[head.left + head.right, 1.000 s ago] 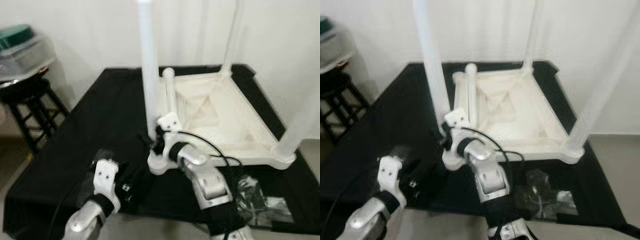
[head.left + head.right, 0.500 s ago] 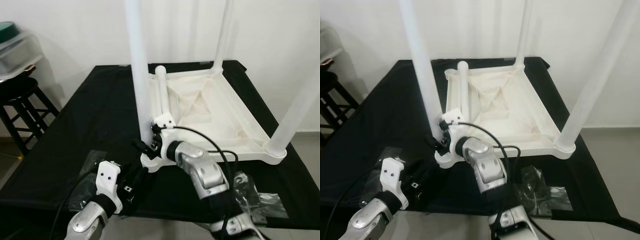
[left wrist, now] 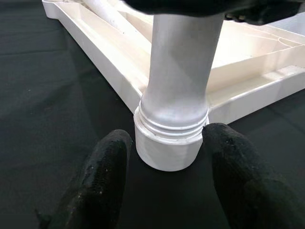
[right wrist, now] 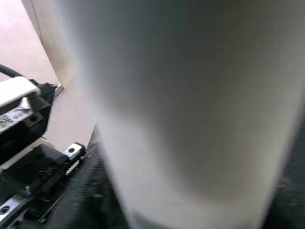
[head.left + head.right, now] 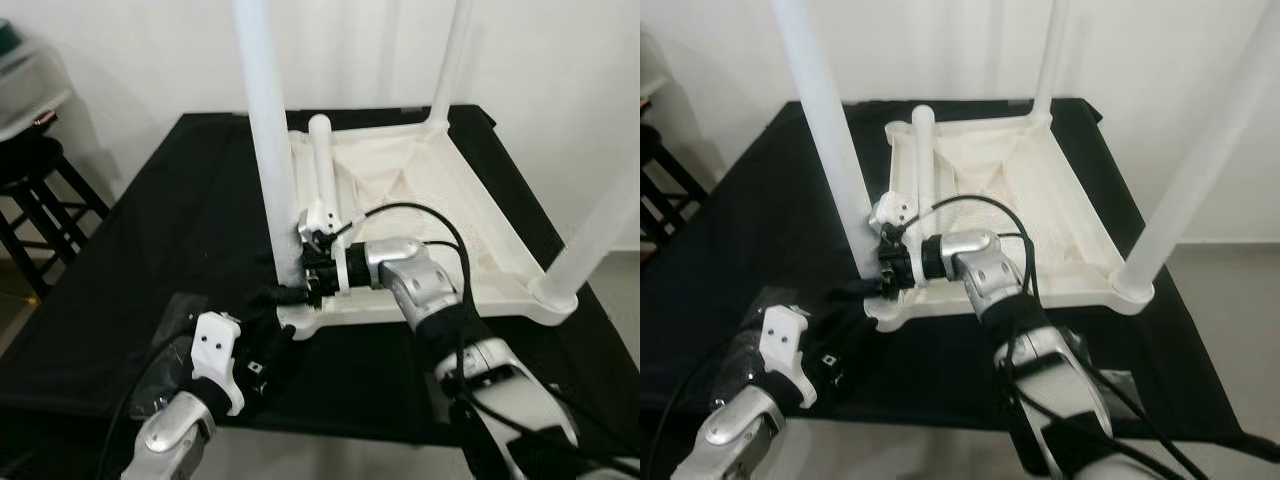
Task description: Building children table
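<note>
A white plastic children's table top [image 5: 440,215] lies upside down on a black cloth-covered table [image 5: 170,230], with upright white legs screwed into three of its corners and a loose leg [image 5: 322,165] lying inside its frame along the left side; the near-left leg [image 5: 268,160] stands in its corner socket [image 3: 167,145], its threads showing just above the collar; the right gripper [image 5: 292,282] reaches across from the right and is clenched around the base of this leg, its fingers pressed against the white tube, which looms blurred in the right wrist view; the left gripper [image 3: 167,183] sits low on the cloth just in front of the same corner, its two black fingers [image 3: 102,183] gripping either side of the socket to steady it; a crumpled clear plastic bag [image 5: 165,350] lies on the cloth beside the left arm; a dark stool [image 5: 40,195] stands off the table's left edge.
</note>
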Controlling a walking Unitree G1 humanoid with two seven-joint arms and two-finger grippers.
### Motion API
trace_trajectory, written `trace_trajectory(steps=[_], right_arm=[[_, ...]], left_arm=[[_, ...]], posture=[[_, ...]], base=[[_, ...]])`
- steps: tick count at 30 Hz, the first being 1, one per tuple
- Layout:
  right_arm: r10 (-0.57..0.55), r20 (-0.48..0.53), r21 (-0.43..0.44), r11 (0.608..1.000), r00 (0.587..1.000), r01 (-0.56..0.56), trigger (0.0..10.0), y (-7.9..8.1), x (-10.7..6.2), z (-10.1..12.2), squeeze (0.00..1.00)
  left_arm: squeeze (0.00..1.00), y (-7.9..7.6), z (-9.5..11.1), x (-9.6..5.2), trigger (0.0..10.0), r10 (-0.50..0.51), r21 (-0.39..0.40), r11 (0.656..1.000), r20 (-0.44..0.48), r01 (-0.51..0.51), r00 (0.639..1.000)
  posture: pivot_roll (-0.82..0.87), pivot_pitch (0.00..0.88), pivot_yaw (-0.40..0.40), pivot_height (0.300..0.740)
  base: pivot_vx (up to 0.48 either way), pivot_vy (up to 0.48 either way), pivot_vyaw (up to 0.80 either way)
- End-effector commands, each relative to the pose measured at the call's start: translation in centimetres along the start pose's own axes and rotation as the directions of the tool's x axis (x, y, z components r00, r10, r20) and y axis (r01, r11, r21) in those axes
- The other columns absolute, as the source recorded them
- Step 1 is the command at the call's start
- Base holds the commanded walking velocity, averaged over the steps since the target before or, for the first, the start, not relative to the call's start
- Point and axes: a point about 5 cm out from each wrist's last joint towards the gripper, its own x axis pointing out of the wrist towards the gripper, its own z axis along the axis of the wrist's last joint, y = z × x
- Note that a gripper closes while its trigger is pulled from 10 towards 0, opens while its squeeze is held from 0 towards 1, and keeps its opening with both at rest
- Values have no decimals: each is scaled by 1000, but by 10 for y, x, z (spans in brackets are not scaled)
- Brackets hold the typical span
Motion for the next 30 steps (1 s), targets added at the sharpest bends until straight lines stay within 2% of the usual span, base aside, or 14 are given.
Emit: trace_trajectory(steps=[1, 6, 8, 10, 11, 12, 13, 15, 17, 24, 25, 27, 28, 30], right_arm=[[48, -27, -3, 999, 999, -48, 0, 5, 11, -3, 0], [-5, -9, -5, 1000, 1000, 5, 0, 1, 3, -12, 0], [-103, -11, -3, 995, 995, 103, 0, -2, -3, -18, 0], [-348, -14, 81, 934, 937, 348, 0, 0, 2, -31, 0], [-348, -14, 81, 934, 937, 348, 0, 0, 2, -31, 0], [-706, -154, 205, 661, 691, 722, 0, 13, -3, -56, 0], [-706, -154, 205, 661, 691, 722, 0, 13, -3, -56, 0], [-703, -174, 219, 656, 690, 723, 0, 32, 5, -59, 0], [-653, -141, 222, 711, 744, 667, 0, 49, 16, -56, 0], [-645, -107, 201, 731, 757, 652, 0, 30, 20, -49, 0], [-623, -87, 228, 747, 777, 624, 10000, 28, 24, -44, 0], [-577, -43, 255, 783, 816, 567, 10000, 27, 30, -34, 0], [-539, -3, 248, 815, 842, 523, 10000, 27, 31, -26, 1000], [-449, 58, 211, 879, 892, 428, 10000, 32, 30, -12, 1000]], left_arm=[[0, 0, -5, -2, 10000, 9, -5, 1000, -20, -9, 1000], [0, 0, -5, -3, 10000, 8, -7, 1000, -19, -8, 1000], [0, 0, -5, -3, 10000, 7, -8, 1000, -19, -7, 1000], [0, -1, -5, -5, 10000, 7, -9, 1000, -20, -7, 1000], [0, -1, -5, -5, 10000, 7, -9, 1000, -20, -7, 1000], [0, 0, -5, -6, 10000, 8, -8, 1000, -20, -8, 1000], [0, 0, -5, -6, 10000, 8, -8, 1000, -20, -8, 1000], [0, 1, -5, -6, 10000, 7, -8, 1000, -22, -7, 1000], [0, 2, -5, -6, 10000, 5, -8, 1000, -25, -5, 1000], [0, 3, -6, -6, 10000, 0, -14, 1000, -29, 0, 1000], [0, 3, -5, -6, 10000, 3, -12, 1000, -27, -3, 1000], [0, 3, -5, -6, 10000, 6, -9, 1000, -25, -7, 1000], [0, 3, -5, -6, 10000, 6, -9, 1000, -25, -6, 1000], [0, 2, -4, -5, 10000, 4, -10, 1000, -25, -5, 1000]], posture=[[10, 48, 39, 740], [0, 52, 45, 740], [-2, 55, 42, 740], [-3, 54, 31, 740], [-3, 54, 31, 740], [-4, 57, 34, 740], [-4, 57, 34, 740], [-21, 69, 57, 740], [-30, 56, 64, 740], [-20, 56, 58, 740], [-20, 56, 58, 740], [-13, 57, 57, 740], [-12, 58, 57, 740], [-15, 58, 54, 740]], base=[[0, 0, 0], [0, 0, 0], [0, 0, 0], [0, 0, 0], [0, 0, 0], [0, 0, 0], [0, 0, 0], [0, 0, 0], [0, 0, 0], [0, 0, 0], [0, 0, 0], [0, 0, 0], [0, 0, 0], [0, 0, 0]])
